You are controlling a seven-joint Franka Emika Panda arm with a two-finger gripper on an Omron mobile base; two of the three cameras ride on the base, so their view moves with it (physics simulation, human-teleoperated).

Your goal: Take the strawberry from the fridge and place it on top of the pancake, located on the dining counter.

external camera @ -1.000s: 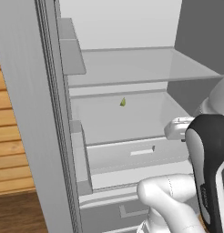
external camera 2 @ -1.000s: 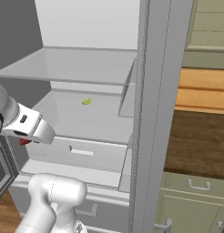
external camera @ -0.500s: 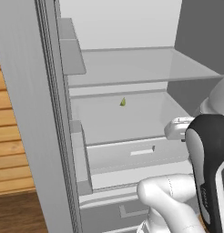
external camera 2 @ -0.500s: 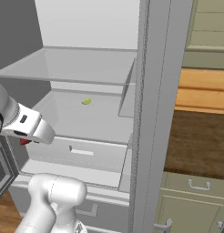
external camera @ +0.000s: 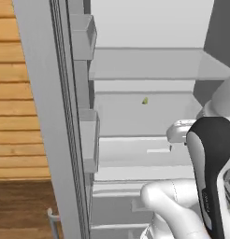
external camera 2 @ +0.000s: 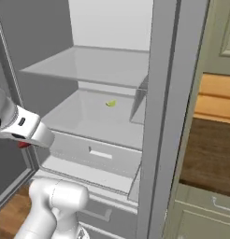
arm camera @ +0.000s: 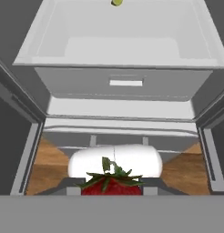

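The strawberry [arm camera: 111,184], red with green leaves, sits between my gripper's [arm camera: 111,190] jaws at the bottom of the hand view. The gripper is shut on it. From the right base, a bit of red strawberry [external camera 2: 24,144] shows under the white hand, outside the fridge's lower left. The fridge [external camera 2: 162,93] stands open, with pale grey shelves [external camera: 149,65] and a closed drawer [arm camera: 127,82] straight ahead of the hand. The pancake and the dining counter are out of view.
A small yellow-green fruit [external camera: 145,100] [external camera 2: 111,103] lies on the lower shelf. The open door with its bins [external camera: 84,32] stands at the left. A dark brown countertop [external camera 2: 210,154] over pale green drawers is to the right. My own arm [external camera: 210,177] blocks the lower right.
The whole scene has slid to the right in both base views, so the base has moved. The gripper stays shut on the strawberry in front of the fridge.
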